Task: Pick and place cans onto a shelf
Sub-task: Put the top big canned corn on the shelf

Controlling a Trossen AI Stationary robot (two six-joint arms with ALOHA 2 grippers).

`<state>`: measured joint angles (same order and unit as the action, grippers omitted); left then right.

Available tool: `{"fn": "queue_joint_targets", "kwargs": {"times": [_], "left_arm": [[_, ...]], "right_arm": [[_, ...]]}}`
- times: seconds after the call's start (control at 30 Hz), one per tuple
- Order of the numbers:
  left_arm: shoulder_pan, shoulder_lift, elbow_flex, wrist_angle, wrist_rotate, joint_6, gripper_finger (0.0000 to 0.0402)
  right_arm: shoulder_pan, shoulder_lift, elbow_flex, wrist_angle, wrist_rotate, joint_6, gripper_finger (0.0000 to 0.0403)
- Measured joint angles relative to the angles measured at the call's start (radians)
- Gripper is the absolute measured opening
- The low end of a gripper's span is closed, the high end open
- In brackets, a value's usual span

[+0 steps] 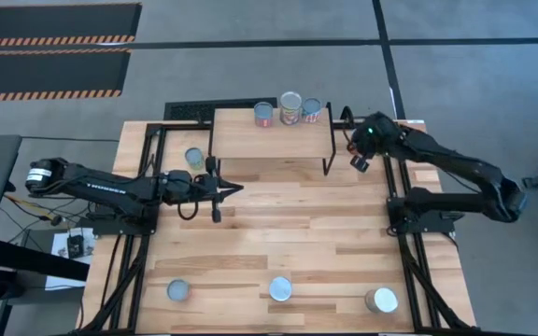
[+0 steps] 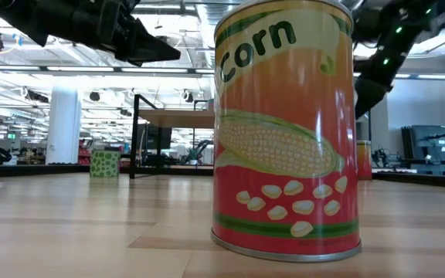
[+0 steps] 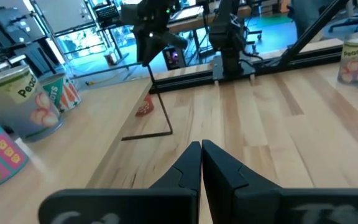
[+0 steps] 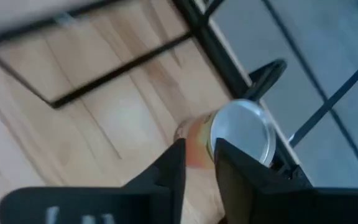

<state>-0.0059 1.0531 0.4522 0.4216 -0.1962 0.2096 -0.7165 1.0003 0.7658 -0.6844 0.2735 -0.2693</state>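
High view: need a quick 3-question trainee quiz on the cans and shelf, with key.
1. Count: how many cans stand on the shelf?
2. True or false: the left pincer is holding a can.
3. The big can filling the low view is labelled: A) Peaches B) Corn C) Beans

Key:
1. Three.
2. False: it is shut on nothing, above the table in front of the shelf.
3. B.

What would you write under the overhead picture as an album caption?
Three cans stand on the shelf; both arms hover beside it.
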Motion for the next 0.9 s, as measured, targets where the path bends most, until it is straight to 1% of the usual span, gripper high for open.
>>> {"fn": "queue_joint_targets", "kwargs": {"times": [0.13, 0.23, 0.33, 0.43, 0.6, 0.7, 0.83, 0.9], "left_arm": [[0.0, 0.0, 0.0, -0.009, 0.0, 0.011, 0.0003], [0.0, 0.0, 0.0, -0.019, -0.012, 0.015, 0.0003], [0.0, 0.0, 0.0, -0.025, -0.025, 0.015, 0.0003], [0.0, 0.0, 0.0, -0.028, -0.026, 0.015, 0.0003], [0.0, 0.0, 0.0, -0.033, -0.026, 0.015, 0.0003], [0.0, 0.0, 0.0, -0.037, -0.026, 0.014, 0.0003], [0.0, 0.0, 0.0, -0.036, -0.026, 0.014, 0.0003], [0.0, 0.0, 0.0, -0.036, -0.026, 0.014, 0.0003]], "right_arm": [[-0.068, 0.098, 0.0, 0.03, -0.018, -0.052, 0.0139], [-0.09, 0.16, 0.0, 0.045, -0.018, -0.076, 0.0154], [-0.101, 0.209, 0.0, 0.049, -0.018, -0.083, 0.0158], [-0.116, 0.25, 0.0, 0.082, -0.013, -0.084, 0.0153], [-0.133, 0.287, 0.003, 0.131, 0.007, -0.105, 0.012], [-0.139, 0.292, 0.004, 0.138, 0.013, -0.11, 0.0085], [-0.144, 0.289, 0.003, 0.141, 0.025, -0.134, 0.0023], [-0.148, 0.281, 0.002, 0.142, 0.019, -0.144, 0.0009]]}}
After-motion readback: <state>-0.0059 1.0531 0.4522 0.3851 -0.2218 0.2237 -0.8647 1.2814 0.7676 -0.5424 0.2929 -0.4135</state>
